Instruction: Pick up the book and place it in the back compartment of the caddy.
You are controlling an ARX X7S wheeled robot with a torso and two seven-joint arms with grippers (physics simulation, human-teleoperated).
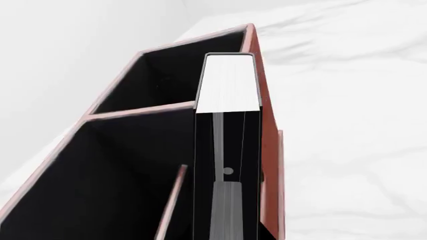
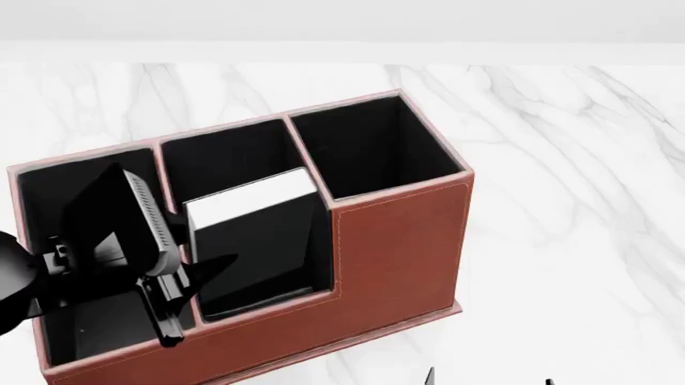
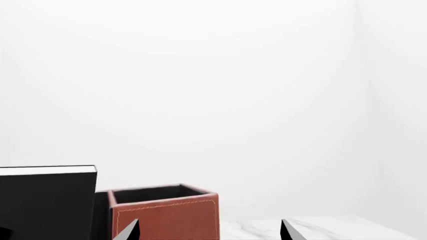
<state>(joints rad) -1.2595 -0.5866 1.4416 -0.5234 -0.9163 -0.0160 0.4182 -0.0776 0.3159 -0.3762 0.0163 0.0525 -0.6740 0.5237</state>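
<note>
Placement stage, book partly lowered into the caddy. The book (image 2: 255, 233) stands on edge inside one of the cells of the caddy (image 2: 396, 249), its white page edges uppermost and its black cover facing the low front wall. The cell holding it is the middle one along the low-walled side as the head view shows it, which appears to be the back compartment (image 2: 268, 301); a taller-walled square cell lies beside it and further cells lie behind and to the robot's left.

In the left wrist view the book (image 1: 227, 82) runs straight out from the camera between the jaws, close against a reddish-brown wall of the caddy (image 1: 269, 150). The left gripper (image 2: 176, 289) sits just at the book's edge over the caddy, jaws closed on the book as far as both views suggest, though the contact pads themselves are hidden.

The right gripper (image 3: 208, 231) hangs apart from the work, its two fingertips spread wide with nothing between them. From there the book (image 3: 47, 202) rises above the rim of the caddy (image 3: 167, 215), which rests on the white marble counter (image 2: 557, 160).

Judged progress: pick-up done, book in the cell. Remaining: confirm the book is seated on the floor, release, and lift the left arm clear.
</note>
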